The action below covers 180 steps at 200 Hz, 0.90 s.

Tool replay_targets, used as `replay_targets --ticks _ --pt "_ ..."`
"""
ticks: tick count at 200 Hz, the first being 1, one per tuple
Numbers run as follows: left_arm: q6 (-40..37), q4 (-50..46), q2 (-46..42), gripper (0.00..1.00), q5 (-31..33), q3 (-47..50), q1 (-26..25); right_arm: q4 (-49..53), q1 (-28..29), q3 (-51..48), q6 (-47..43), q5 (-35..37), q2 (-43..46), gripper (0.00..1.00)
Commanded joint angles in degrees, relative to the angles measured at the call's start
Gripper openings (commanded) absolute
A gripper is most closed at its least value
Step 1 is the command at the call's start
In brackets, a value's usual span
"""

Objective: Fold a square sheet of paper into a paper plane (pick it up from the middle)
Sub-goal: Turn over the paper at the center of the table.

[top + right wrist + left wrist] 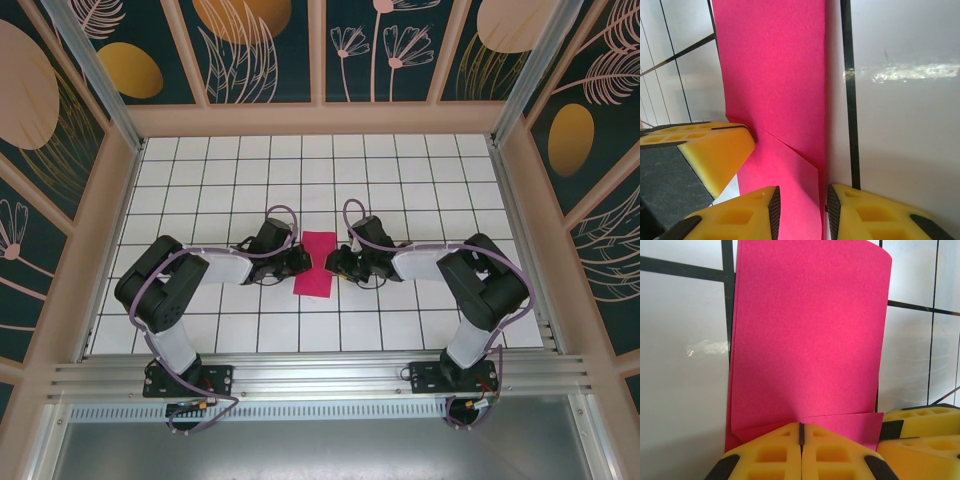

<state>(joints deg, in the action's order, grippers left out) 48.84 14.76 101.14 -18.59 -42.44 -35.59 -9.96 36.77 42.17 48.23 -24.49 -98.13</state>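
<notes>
On the desk (200,170), our left pincer (801,432) is closed tight, its tips meeting the near edge of the square sheet of paper (318,263). Whether it pinches that edge we cannot tell. The sheet, folded to a narrow strip, lies mid-frame in the top view, its long axis running up-down, crosswise between both arms and equally near each. Our right pincer (801,207) stands narrowly parted, with paper in the gap.
</notes>
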Motion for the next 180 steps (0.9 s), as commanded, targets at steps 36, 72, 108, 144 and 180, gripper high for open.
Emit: replay_targets --ticks 36,72,108,144,180 --pt "-0.4 -0.2 -2.6 0.10 2.1 0.7 -0.4 -1.6 -0.4 0.9 1.2 -0.5 -1.5 0.34" --pt "-0.4 -0.3 -1.8 0.10 2.2 1.1 -0.4 -2.3 -0.4 0.2 2.0 -0.4 -1.8 0.34" --pt "-0.5 -0.6 -1.0 0.09 2.6 1.1 -0.4 -5.2 -0.4 -0.5 1.8 -2.9 -1.3 0.34" --pt "-0.4 -0.5 -0.5 0.08 2.4 0.8 -0.4 -5.3 -0.4 0.3 0.2 -4.4 -2.0 0.34" --pt "-0.4 -0.5 -0.4 0.08 2.4 0.5 -0.4 -6.2 -0.4 0.4 -0.3 -5.6 -2.6 0.34"
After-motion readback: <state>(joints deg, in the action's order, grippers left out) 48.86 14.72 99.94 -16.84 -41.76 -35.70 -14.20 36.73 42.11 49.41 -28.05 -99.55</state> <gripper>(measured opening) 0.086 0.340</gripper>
